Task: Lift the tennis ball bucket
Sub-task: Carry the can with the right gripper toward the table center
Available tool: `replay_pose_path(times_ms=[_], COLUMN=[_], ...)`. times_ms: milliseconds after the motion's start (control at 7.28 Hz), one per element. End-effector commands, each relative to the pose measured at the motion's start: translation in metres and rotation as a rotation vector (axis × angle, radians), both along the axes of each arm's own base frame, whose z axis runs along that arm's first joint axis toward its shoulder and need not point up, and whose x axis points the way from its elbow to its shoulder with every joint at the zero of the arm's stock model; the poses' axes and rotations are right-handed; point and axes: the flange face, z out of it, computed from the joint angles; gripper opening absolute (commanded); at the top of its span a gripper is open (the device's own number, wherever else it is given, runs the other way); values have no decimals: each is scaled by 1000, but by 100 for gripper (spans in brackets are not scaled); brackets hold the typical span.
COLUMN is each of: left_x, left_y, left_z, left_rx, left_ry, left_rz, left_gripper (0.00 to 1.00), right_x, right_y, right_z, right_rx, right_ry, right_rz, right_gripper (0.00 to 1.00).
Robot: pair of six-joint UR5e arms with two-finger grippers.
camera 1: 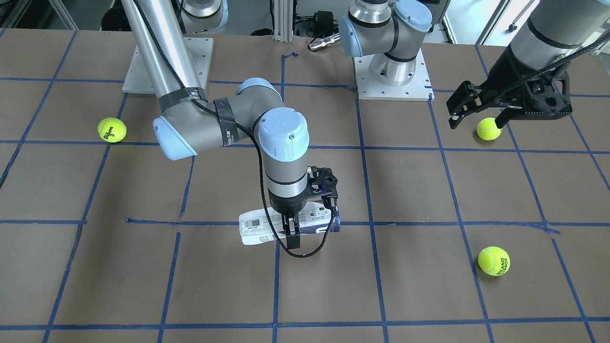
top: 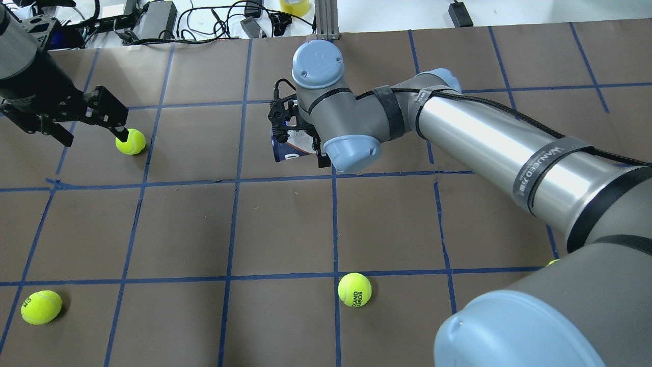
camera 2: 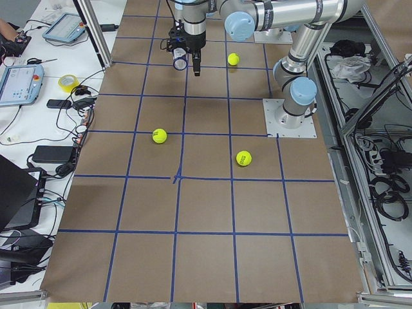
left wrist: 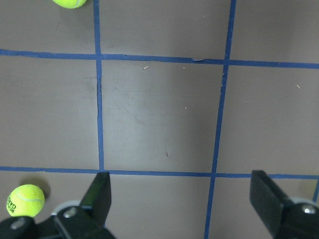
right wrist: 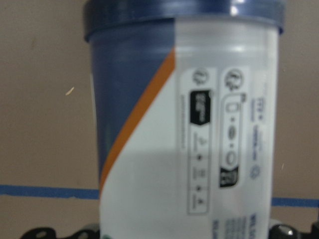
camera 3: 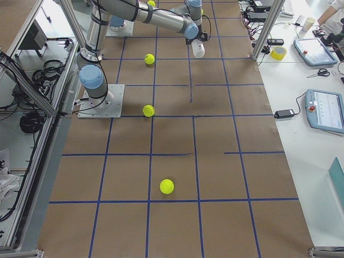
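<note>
The tennis ball bucket (camera 1: pixel 267 227) is a slim white can with a barcode label and a navy end (camera 1: pixel 336 221). It lies horizontally in my right gripper (camera 1: pixel 290 227), which is shut on its middle and holds it a little above the table. The can also shows in the overhead view (top: pixel 288 149) under my right wrist, and it fills the right wrist view (right wrist: pixel 199 129). My left gripper (camera 1: pixel 476 123) is open and empty. It hovers high over the table on my left side, as the overhead view (top: pixel 92 136) and left wrist view (left wrist: pixel 184 199) show.
Yellow-green tennis balls lie loose on the brown table: two on my left side (camera 1: pixel 488 128) (camera 1: pixel 493 260), one on my right (camera 1: pixel 112 129), one near the middle (top: pixel 354 289). The arm bases (camera 1: pixel 393 71) stand at the robot's edge. Cables and devices (top: pixel 153 15) lie beyond the far edge.
</note>
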Motion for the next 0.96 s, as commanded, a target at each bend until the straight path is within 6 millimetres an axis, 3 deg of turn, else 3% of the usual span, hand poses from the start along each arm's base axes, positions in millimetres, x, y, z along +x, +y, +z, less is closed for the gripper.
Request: replay_pose_path(times_ms=[0, 275, 824], left_x=[0, 0, -2], left_y=[1, 2, 2], left_z=[-4, -5, -6], left_rx=[11, 16, 23], left_ry=[-4, -3, -1], left_rz=[-9, -9, -14], left_gripper=[100, 100, 100], right_x=[13, 32, 43], right_y=[5, 18, 15], right_z=[-19, -30, -42], right_rx=[15, 27, 25], right_ry=[-8, -5, -12], right_rz=[1, 17, -8], right_gripper=[57, 57, 57])
